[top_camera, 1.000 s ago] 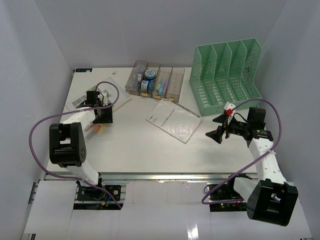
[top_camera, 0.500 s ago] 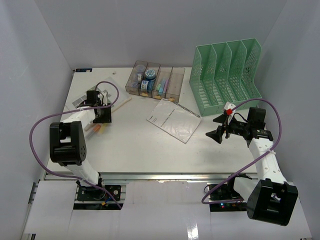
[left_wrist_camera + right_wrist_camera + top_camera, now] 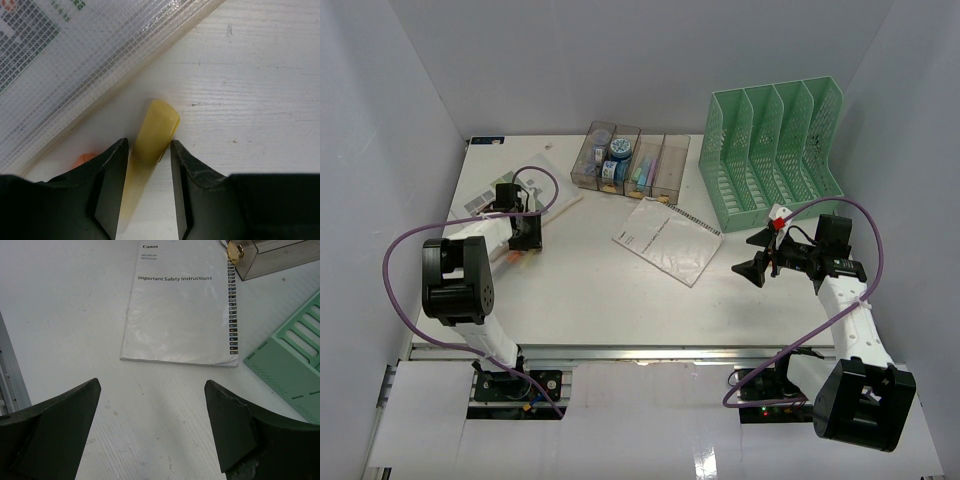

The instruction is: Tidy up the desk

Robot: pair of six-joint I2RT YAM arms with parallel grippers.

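Note:
The desk point(image 3: 590, 290) is a white tabletop with a metal rail at its near edge. At its left side my left gripper point(image 3: 520, 243) points down beside a clear mesh document pouch point(image 3: 75, 60). A yellow pen point(image 3: 152, 135) lies on the white surface between the fingers of the left gripper point(image 3: 149, 142). It rests against the left finger, and a strip of table shows between it and the right finger. An orange tip point(image 3: 84, 160) peeks out left of the fingers. My right gripper point(image 3: 757, 262) hovers wide open over bare table, nothing in it.
A white spiral-bound Canon booklet point(image 3: 665, 240) lies mid-table, ahead of the right gripper point(image 3: 152, 387). A green mesh file rack point(image 3: 770, 150) stands at the back right. A row of clear bins point(image 3: 630, 162) with small items sits at the back centre.
The left gripper's jaws have narrowed around the yellow pen, and its wrist has shifted slightly. The right arm has not moved.

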